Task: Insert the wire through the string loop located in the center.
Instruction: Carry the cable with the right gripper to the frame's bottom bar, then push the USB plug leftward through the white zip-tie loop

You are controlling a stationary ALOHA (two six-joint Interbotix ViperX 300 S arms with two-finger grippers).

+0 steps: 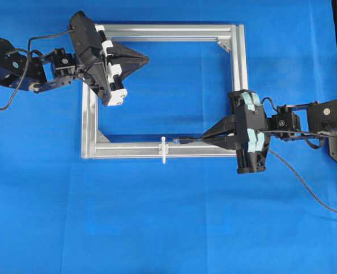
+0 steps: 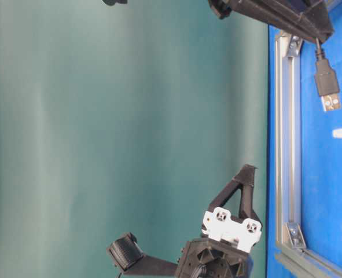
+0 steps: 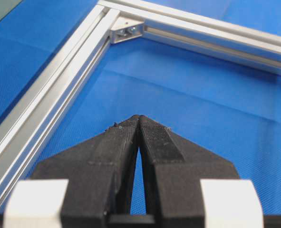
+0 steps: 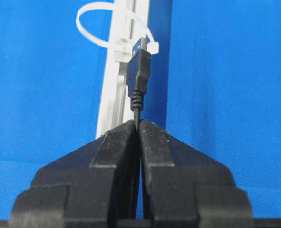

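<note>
Approach step: the right tool point(image 1: 218, 136) is clamped on the wire point(image 4: 139, 80) just behind its plug, the plug tip close to the white string loop point(image 1: 163, 149) on the near bar of the silver frame point(image 1: 239, 57) but not yet through it. Next it likely needs fine alignment and a straight push through the loop. Left tool point(image 1: 135, 57) hangs shut and empty over the frame's far corner, above the blue counter point(image 1: 157, 228).
</note>
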